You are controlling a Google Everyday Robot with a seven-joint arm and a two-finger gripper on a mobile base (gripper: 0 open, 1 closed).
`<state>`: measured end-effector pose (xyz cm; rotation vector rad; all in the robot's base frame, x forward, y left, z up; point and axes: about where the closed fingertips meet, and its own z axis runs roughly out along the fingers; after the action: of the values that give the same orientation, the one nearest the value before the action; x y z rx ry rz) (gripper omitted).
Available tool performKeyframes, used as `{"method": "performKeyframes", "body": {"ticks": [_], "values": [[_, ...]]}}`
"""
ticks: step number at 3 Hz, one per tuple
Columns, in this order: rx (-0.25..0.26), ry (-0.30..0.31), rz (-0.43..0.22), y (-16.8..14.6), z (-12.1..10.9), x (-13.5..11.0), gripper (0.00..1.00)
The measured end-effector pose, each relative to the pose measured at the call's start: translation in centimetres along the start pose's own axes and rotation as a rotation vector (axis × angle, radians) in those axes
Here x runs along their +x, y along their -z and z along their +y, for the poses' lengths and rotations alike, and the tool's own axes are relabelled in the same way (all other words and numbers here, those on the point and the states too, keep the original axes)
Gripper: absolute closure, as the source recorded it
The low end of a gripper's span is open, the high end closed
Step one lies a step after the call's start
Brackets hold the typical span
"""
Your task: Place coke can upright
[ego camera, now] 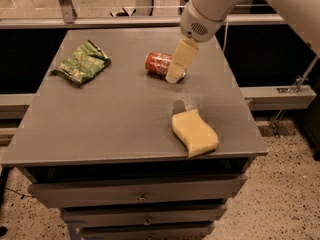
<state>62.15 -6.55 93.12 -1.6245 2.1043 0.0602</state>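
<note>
The coke can (159, 63) is red with white script and lies on its side at the back middle of the grey table (115, 114). My gripper (178, 64) hangs from the white arm at the upper right. It sits just in front of the can's right end and hides that end. It holds nothing.
A green snack bag (81, 62) lies at the back left. A wavy yellow sponge (194, 132) lies near the front right edge. Drawers sit below the tabletop. A rail runs behind the table.
</note>
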Motion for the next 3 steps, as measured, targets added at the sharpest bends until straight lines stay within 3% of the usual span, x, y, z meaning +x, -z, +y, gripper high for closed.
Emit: {"method": "performKeyframes", "body": {"ticks": [2,3], "values": [[-0.024,-0.043,0.011,-6.5,-2.2,-4.2,0.0],[-0.031,-0.045,0.049,-9.6,-2.8,-5.1,0.0]]}}
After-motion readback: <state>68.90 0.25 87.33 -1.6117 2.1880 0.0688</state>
